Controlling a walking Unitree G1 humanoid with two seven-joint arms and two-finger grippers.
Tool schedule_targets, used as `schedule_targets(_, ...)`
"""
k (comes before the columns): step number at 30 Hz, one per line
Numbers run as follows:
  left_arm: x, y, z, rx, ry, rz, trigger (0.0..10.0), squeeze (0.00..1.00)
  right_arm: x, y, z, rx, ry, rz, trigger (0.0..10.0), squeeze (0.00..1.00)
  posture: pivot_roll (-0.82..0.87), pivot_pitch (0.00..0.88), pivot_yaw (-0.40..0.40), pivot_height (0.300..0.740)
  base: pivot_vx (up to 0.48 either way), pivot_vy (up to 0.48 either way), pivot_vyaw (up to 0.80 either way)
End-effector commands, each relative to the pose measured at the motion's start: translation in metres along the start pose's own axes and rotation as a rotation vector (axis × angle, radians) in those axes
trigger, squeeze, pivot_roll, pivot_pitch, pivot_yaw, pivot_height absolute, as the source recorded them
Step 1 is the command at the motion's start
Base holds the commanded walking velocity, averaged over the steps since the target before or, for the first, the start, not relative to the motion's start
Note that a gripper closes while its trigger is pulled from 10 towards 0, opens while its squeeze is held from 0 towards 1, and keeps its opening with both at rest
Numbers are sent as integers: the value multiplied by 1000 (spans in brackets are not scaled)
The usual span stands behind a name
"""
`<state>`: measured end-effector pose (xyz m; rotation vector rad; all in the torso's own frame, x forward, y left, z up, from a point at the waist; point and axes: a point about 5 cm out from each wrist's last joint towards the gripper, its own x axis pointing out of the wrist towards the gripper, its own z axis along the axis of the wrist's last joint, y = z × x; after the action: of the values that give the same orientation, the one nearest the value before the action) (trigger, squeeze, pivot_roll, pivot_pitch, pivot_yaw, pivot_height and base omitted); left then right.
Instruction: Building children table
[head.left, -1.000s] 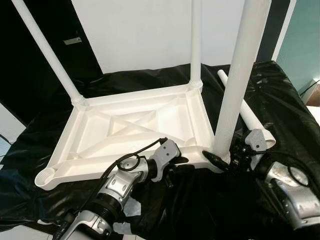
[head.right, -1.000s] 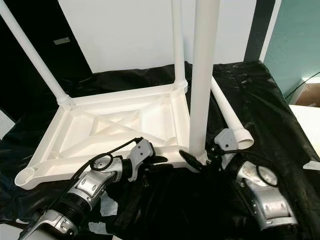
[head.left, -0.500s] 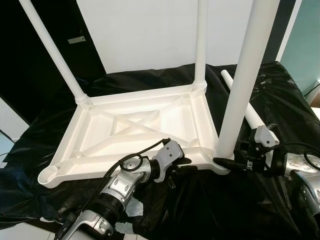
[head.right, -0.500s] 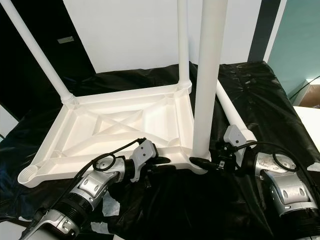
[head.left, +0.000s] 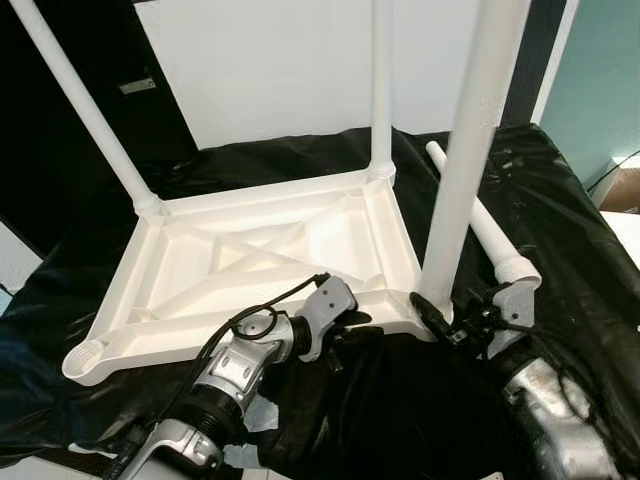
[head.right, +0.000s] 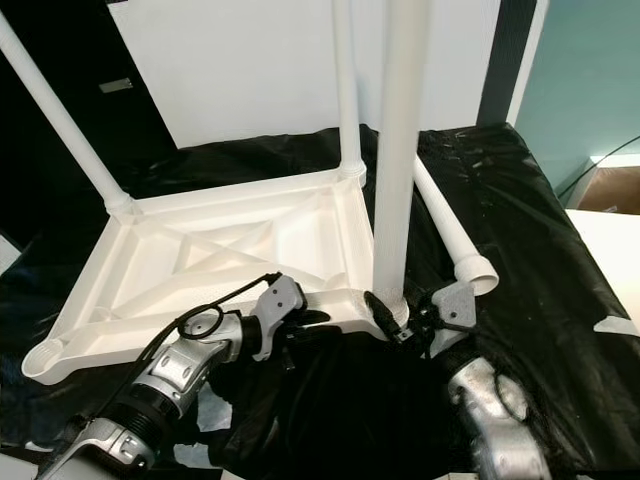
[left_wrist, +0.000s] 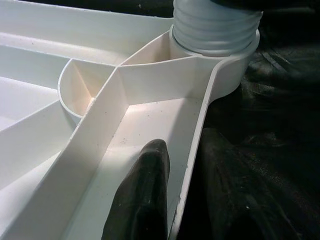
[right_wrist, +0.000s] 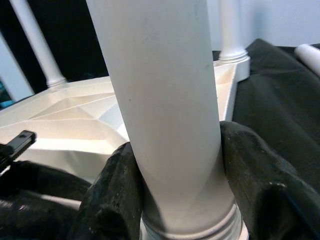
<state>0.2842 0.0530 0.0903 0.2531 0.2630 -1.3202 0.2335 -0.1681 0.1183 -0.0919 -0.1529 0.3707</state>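
Observation:
A white plastic children's table (head.left: 250, 270) lies upside down on a black sheet. Three white legs stand up from its corners, and the near left socket (head.left: 85, 358) is empty. A loose leg (head.left: 480, 225) lies on the sheet to the right. My left gripper (head.left: 350, 330) is shut on the table's near rim, with one black finger (left_wrist: 145, 200) inside the rim. My right gripper (head.left: 445, 320) is shut on the base of the near right leg (head.left: 460, 170), just above its threaded collar. In the right wrist view both fingers (right_wrist: 117, 195) press against that leg (right_wrist: 165, 100).
The black sheet (head.left: 560, 180) covers the whole work surface and hangs over its edges. A white panel stands behind the table, with a dark opening to its left and a teal wall to its right. A cardboard box (head.right: 610, 190) sits at the far right.
My right arm has swung from the right side of the leg round to the near side, still gripping the leg's base. The left gripper holds the rim as before. The camera has shifted slightly.

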Motion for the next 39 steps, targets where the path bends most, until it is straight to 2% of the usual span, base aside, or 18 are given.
schedule_targets(1, 2, -19, -26, -58, 97, -118, 10000, 0, -3, -15, -2, -29, 18, -168, 0, 0, -85, 0, 108, 740, 0, 0, 0)
schedule_targets(4, 2, -19, -26, -58, 99, -117, 10000, 0, -5, -17, -3, -35, 27, -217, 0, 0, -84, 0, 107, 740, 0, 0, 0)
schedule_targets(5, 2, -19, -27, -61, 98, -117, 10000, 0, -4, -13, -4, -23, 37, -189, 2784, 0, -85, 0, 109, 740, 0, 0, 0)
schedule_targets(10, 2, -19, -27, -63, 97, -117, 10000, 0, -3, -10, -4, -23, 41, -173, 2784, 0, -88, 0, 110, 740, 0, 0, 0)
schedule_targets(11, 2, -19, -27, -64, 98, -118, 10000, 0, 0, -4, -4, -7, 43, -106, 10000, 478, -89, 0, 111, 740, 0, 0, 0)
schedule_targets(12, 3, -19, -27, -63, 98, -118, 10000, 0, 4, -1, -4, 4, 44, -8, 10000, 1000, -90, 0, 111, 740, 0, 0, 0)
schedule_targets(15, 3, -19, -27, -63, 98, -117, 10000, 0, 7, 0, -3, 3, 49, 74, 10000, 1000, -89, 0, 111, 740, 0, 0, 0)
schedule_targets(16, 3, -19, -27, -63, 97, -116, 10000, 0, 12, 0, 2, -29, 26, 202, 10000, 0, -88, 0, 111, 740, 0, 0, 0)
schedule_targets(17, 3, -18, -27, -63, 97, -114, 10000, 0, 16, -4, 8, -64, 13, 295, 10000, 0, -84, 0, 109, 740, 0, 0, 0)
schedule_targets(18, 3, -18, -27, -63, 97, -114, 10000, 0, 16, -4, 8, -64, 13, 295, 10000, 0, -84, 0, 109, 740, 0, 0, 0)
schedule_targets(20, 3, -18, -27, -65, 97, -110, 10000, 0, 22, -11, 16, -115, 8, 405, 10000, 0, -84, 0, 109, 740, 0, 0, 0)
schedule_targets(21, 3, -18, -27, -65, 97, -110, 10000, 0, 22, -11, 16, -115, 8, 405, 10000, 0, -84, 0, 109, 740, 0, 0, 0)
schedule_targets(25, 2, -17, -28, -67, 99, -106, 10000, 0, 21, -21, 15, -165, 114, 590, 10000, 0, -82, 0, 107, 740, 0, 0, 0)
schedule_targets(26, 2, -17, -28, -65, 99, -105, 10000, 0, 20, -23, 14, -162, 135, 616, 1686, 0, -84, 0, 107, 740, 0, 0, 0)
schedule_targets(27, 2, -17, -28, -65, 99, -105, 10000, 0, 20, -23, 14, -162, 135, 616, 1686, 0, -84, 0, 107, 740, 0, 0, 0)
schedule_targets(28, 1, -16, -28, -63, 100, -104, 10000, 0, 18, -24, 13, -158, 148, 634, 0, 0, -85, 0, 107, 740, 0, 0, 0)
schedule_targets(34, 3, -18, -28, -59, 100, -111, 10000, 0, 12, -33, 8, -138, 217, 661, 0, 0, -95, 0, 111, 740, 0, 0, 0)
schedule_targets(39, 5, -18, -26, -52, 100, -119, 10000, 0, 13, -31, 5, -68, 174, 554, 0, 0, -100, 0, 116, 740, 0, 0, 0)
